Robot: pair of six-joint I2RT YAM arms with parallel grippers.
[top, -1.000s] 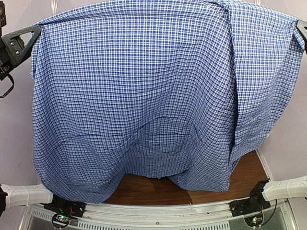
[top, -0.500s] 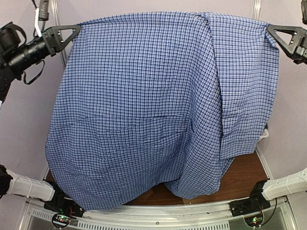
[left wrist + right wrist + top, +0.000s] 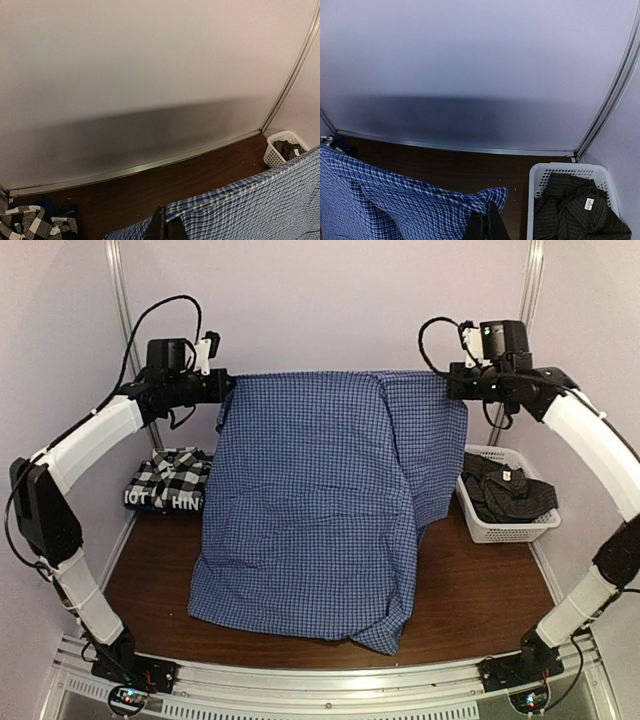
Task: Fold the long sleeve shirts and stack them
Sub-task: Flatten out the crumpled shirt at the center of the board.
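Blue fine-check shirt (image 3: 310, 500): hanging spread over the wooden table (image 3: 480, 580), hem touching it, top corners being pinched by left gripper (image 3: 222, 387) and right gripper (image 3: 452, 383), both clamped on cloth. Lying crumpled in the white basket (image 3: 505, 533): charcoal shirt (image 3: 505, 490). Sitting far left: folded plaid shirt (image 3: 175, 475).

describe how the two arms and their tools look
The left arm and right arm match: white tubular shells joined by black joints. A black cable loops over each wrist. The left tool and right tool are black, and small green lights glow at the bases.
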